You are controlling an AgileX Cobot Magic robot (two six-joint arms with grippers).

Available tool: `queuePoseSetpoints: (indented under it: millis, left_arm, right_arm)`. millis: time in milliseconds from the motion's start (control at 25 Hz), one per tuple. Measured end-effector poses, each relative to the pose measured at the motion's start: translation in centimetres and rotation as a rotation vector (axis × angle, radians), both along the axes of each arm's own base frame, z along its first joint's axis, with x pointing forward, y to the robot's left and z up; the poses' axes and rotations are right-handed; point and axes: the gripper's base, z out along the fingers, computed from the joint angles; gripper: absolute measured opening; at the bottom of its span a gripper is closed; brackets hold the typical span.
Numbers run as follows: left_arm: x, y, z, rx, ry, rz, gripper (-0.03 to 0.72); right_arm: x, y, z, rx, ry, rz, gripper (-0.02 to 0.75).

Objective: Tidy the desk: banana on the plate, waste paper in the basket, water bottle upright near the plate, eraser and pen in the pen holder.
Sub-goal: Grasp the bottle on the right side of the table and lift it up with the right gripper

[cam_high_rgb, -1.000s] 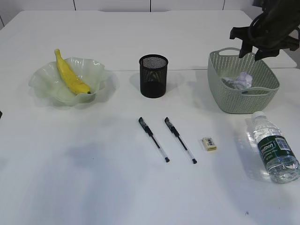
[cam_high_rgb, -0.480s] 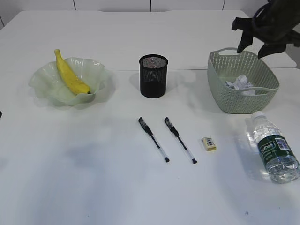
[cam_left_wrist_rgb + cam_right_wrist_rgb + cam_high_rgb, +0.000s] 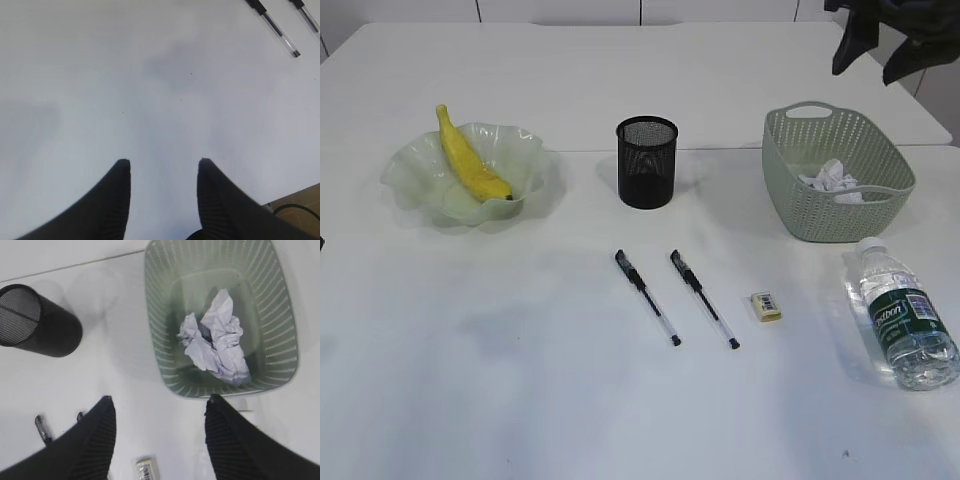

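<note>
The banana (image 3: 470, 165) lies on the wavy glass plate (image 3: 415, 190) at the left. Crumpled waste paper (image 3: 832, 178) (image 3: 215, 337) rests inside the green basket (image 3: 790, 205) (image 3: 162, 355). My right gripper (image 3: 867, 68) (image 3: 161, 399) hangs open and empty high above the basket's far side. The water bottle (image 3: 905, 318) lies on its side at the right. Two pens (image 3: 647, 297) (image 3: 704, 299) and the eraser (image 3: 766, 306) (image 3: 147, 469) lie in front of the black mesh pen holder (image 3: 647, 162) (image 3: 37, 320). My left gripper (image 3: 162, 162) is open over bare table, with the pens (image 3: 272, 25) far from it.
The table's near edge and a cable show at the lower right of the left wrist view. A seam across the white tabletop runs behind the plate, the pen holder and the basket.
My right gripper has risen up and away from the basket with its jaws spread wider. The paper has settled lower in the basket. The left gripper has not moved.
</note>
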Motion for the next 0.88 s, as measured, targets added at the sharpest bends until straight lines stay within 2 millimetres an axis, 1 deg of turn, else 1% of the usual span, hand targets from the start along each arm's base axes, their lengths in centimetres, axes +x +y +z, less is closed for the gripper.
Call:
queuePoseSetpoints:
  millis: [160,280,400,600,880]
  left_arm:
    - [0.0,0.0,0.0,0.002,0.0,0.0,0.306]
    - [0.0,0.0,0.0,0.003,-0.005,0.0,0.306]
    - [0.2,0.0,0.1,0.003,-0.022,0.002,0.306]
    - [0.3,0.1,0.1,0.017,-0.035,0.002,0.305]
    - [0.3,0.2,0.1,0.025,-0.037,0.001,0.305]
  right_arm:
    - [-1.8,1.8,1.6,-0.029,0.007,0.059,0.428]
    - [-2.8,2.4,2.0,-0.085,0.045,0.092,0.428]
    - [-4.0,2.2,2.6,-0.124,0.09,0.101,0.428]
    - [-6.0,1.6,5.2,-0.142,0.032,0.101,0.428]
    - [-7.9,1.1,7.5,-0.171,-0.035,0.11,0.428]
